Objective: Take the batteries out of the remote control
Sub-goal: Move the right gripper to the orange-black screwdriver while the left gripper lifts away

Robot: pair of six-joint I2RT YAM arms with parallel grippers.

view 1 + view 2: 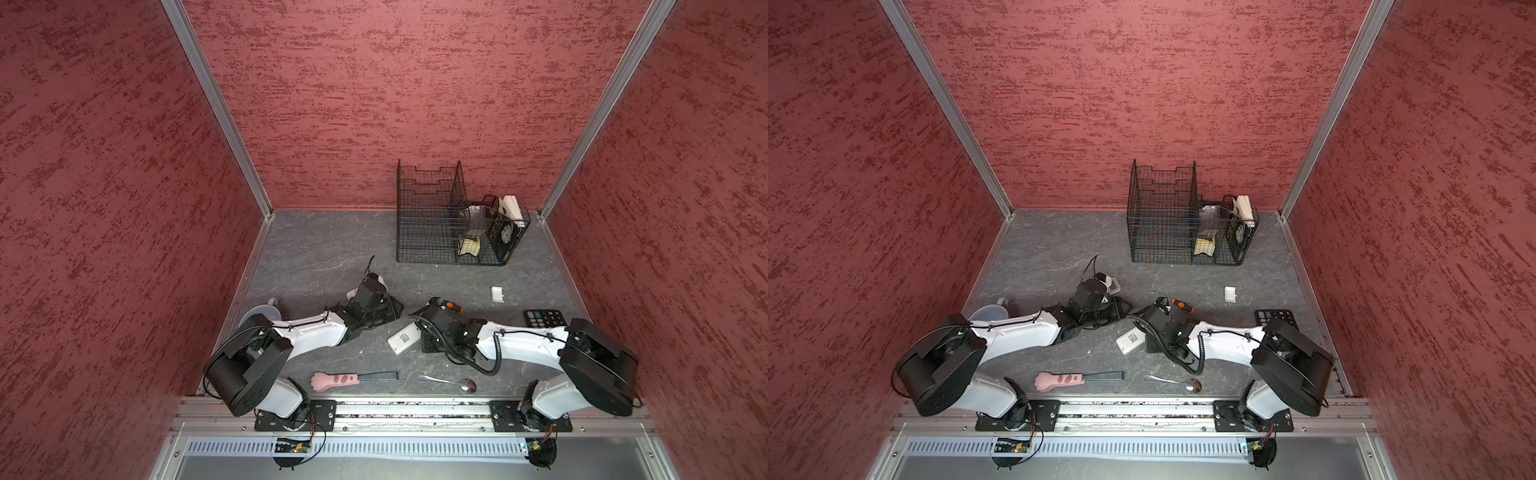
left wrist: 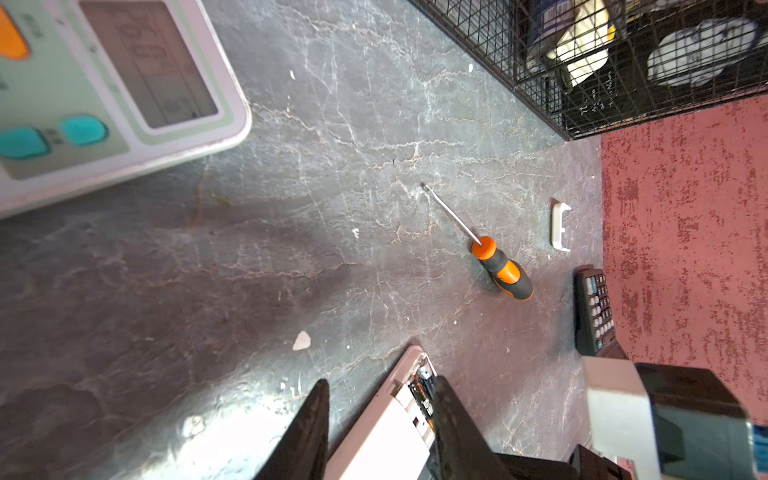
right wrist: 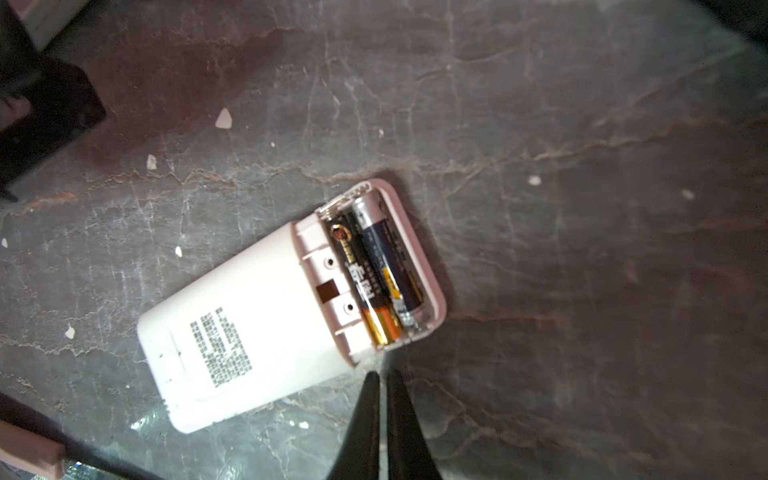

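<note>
While the white plastic remote control [image 3: 286, 311] lies face down on the veined grey stone-look table [image 3: 582, 124], two slim dark batteries [image 3: 376, 270] sit in its uncovered bay. The right tool [image 3: 383, 376] hovers nearly clenched, empty; the left tool [image 2: 380, 419] hangs off to the side of the remote, open.

I have both arms stretched low over the table, reaching in toward the middle from their bases at the near rail. My left gripper [image 2: 380, 419] shows two dark fingers standing apart, angled forward. My right gripper [image 3: 384, 384] points down with its jaws nearly together, only a thin slit between the fingertips, holding nothing.
</note>
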